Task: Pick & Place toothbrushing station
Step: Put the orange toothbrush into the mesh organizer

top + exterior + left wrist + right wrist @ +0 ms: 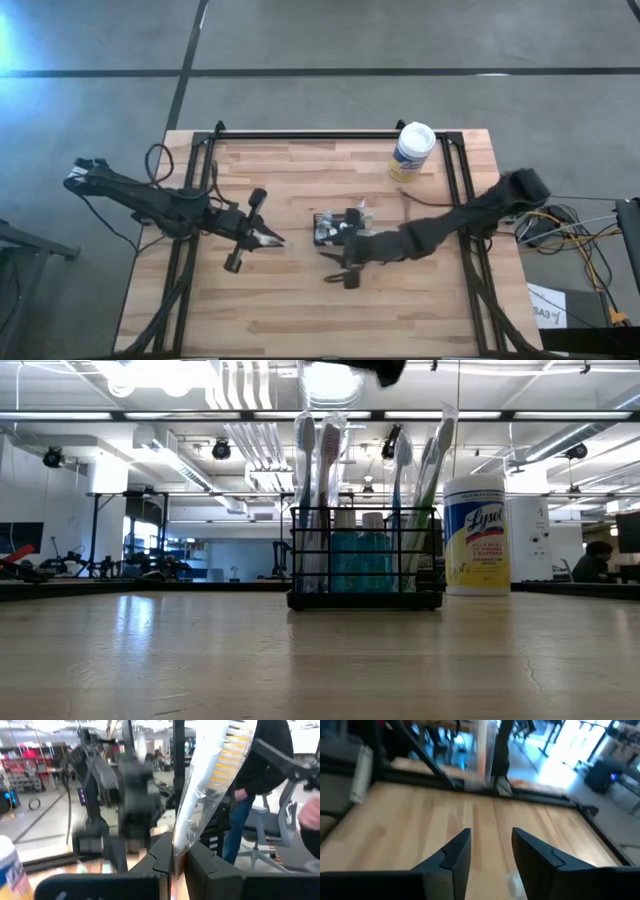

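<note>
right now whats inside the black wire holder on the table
The toothbrushing station holds several wrapped toothbrushes standing upright and two small blue bottles between them. Whatever sits lower down behind the bottles is hidden.

The middle of the wooden table (300,310) is occupied by the black wire toothbrush holder (365,560), over which the right gripper (345,272) is spread. The far right corner is blocked by a white-lidded, yellow-labelled wipes canister (411,152). Left of centre, space is taken by the left gripper (265,238), clamped on a wrapped toothbrush (215,785). Bare board is left along the near edge.
</note>
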`<action>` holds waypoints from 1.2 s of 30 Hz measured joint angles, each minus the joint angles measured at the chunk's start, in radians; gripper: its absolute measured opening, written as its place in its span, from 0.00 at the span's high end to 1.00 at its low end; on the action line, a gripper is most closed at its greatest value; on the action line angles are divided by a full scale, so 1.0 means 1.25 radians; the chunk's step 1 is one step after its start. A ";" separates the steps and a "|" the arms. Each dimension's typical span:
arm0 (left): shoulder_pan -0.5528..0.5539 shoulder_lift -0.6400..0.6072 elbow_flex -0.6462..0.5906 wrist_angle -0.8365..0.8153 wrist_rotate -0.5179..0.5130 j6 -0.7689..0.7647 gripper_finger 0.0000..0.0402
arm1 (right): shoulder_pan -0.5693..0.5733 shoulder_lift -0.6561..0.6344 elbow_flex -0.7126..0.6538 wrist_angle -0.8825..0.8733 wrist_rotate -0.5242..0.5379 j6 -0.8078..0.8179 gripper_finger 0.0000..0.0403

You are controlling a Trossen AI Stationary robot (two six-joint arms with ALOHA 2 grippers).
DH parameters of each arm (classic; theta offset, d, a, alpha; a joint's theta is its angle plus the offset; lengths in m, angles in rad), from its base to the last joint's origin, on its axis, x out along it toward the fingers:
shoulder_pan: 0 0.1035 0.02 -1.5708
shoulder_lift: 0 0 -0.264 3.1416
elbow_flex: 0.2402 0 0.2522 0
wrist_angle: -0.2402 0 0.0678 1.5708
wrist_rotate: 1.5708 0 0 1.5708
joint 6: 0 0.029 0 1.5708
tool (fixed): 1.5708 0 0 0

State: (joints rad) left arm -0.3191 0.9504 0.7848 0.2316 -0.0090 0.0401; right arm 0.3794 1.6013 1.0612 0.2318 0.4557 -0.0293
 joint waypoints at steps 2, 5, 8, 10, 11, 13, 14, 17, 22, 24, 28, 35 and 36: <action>0.000 0.024 -0.002 0.000 0.000 -0.009 0.94 | 0.019 -0.061 -0.023 0.005 0.000 -0.008 0.66; 0.000 0.094 -0.005 0.041 0.000 -0.023 0.94 | 0.044 -0.146 -0.073 0.037 -0.003 -0.071 0.70; 0.000 0.182 0.003 0.142 0.020 -0.038 0.94 | 0.045 -0.227 -0.123 0.035 -0.003 -0.067 0.79; 0.000 0.247 0.020 0.196 0.022 -0.034 0.94 | 0.044 -0.281 -0.159 0.051 0.001 -0.063 0.87; 0.000 0.278 0.028 0.214 0.014 -0.027 0.94 | 0.044 -0.304 -0.180 0.067 0.002 -0.063 0.91; 0.001 0.336 0.051 0.250 -0.021 -0.002 0.94 | 0.046 -0.339 -0.228 0.096 0.000 -0.063 0.96; 0.003 0.358 0.063 0.260 -0.042 0.014 0.94 | 0.046 -0.352 -0.251 0.109 -0.004 -0.059 0.96; 0.008 0.421 0.114 0.273 -0.075 0.059 0.94 | 0.045 -0.401 -0.309 0.123 -0.003 -0.033 0.97; 0.014 0.524 0.206 0.269 -0.108 0.149 0.94 | 0.046 -0.470 -0.392 0.133 -0.003 0.000 0.98; 0.022 0.565 0.243 0.274 -0.133 0.178 0.94 | 0.046 -0.497 -0.413 0.136 -0.002 0.006 0.98; 0.043 0.638 0.301 0.275 -0.191 0.207 0.94 | 0.045 -0.528 -0.444 0.134 0.002 0.014 0.98; 0.076 0.687 0.323 0.290 -0.280 0.176 0.94 | 0.054 -0.544 -0.469 0.133 0.000 0.024 0.98; 0.079 0.687 0.321 0.291 -0.292 0.162 0.94 | 0.055 -0.543 -0.469 0.135 -0.001 0.024 0.98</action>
State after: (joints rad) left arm -0.2204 1.8088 1.1860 0.5959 -0.3740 0.2430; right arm 0.4477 0.9222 0.4744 0.4003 0.4542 0.0010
